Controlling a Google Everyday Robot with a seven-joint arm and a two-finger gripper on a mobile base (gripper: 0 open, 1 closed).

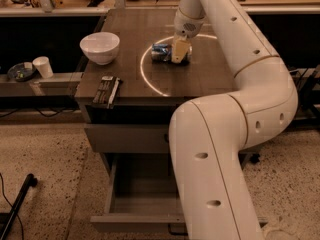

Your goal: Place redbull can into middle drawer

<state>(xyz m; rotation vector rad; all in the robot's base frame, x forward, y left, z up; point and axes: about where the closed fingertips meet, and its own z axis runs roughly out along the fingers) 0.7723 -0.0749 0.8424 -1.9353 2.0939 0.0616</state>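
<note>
One step judged done: wide grey middle drawer (pixel 135 219) open, bottom centre. Blue-silver metal redbull can (pixel 161 52) lies on surface (pixel 127 31), top centre; gripper (pixel 180 53) at it, grip: cannot tell.

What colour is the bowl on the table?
The bowl is white, shown in the camera view. The tool is at the can.

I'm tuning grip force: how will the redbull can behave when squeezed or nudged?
The redbull can seems to lie on its side on the table, so a nudge would probably roll it. Its shiny metal skin looks slick and thin; a hard squeeze might dent it. The gripper is right at the can's right end.
</note>
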